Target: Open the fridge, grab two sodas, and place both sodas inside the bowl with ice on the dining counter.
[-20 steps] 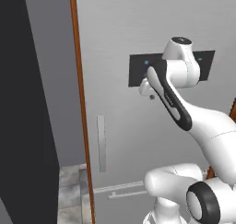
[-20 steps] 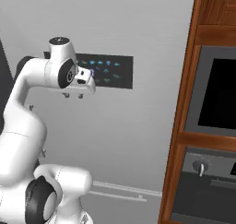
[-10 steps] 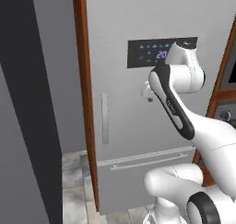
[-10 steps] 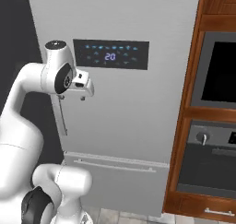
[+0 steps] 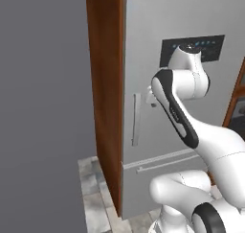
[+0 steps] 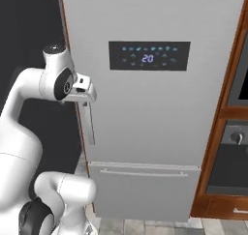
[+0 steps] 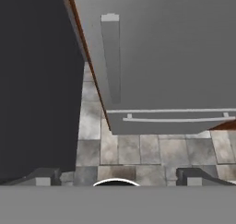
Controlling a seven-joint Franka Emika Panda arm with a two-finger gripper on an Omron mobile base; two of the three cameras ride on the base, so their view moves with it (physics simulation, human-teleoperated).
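Still short of fridge (image 6: 155, 118) handle (image 6: 88, 123), gripper (image 6: 87, 91) pointing down

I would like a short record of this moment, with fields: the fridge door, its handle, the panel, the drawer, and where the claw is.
fridge door: the fridge is closed, grey front
door handle: vertical bar handle near the door's left edge
panel: black dispenser panel with a lit display
bottom drawer: drawer shut, with a horizontal bar handle
claw: claw in front of the door, short of the handle, fingers apart in the hand view, holding nothing
sodas: not yet taken
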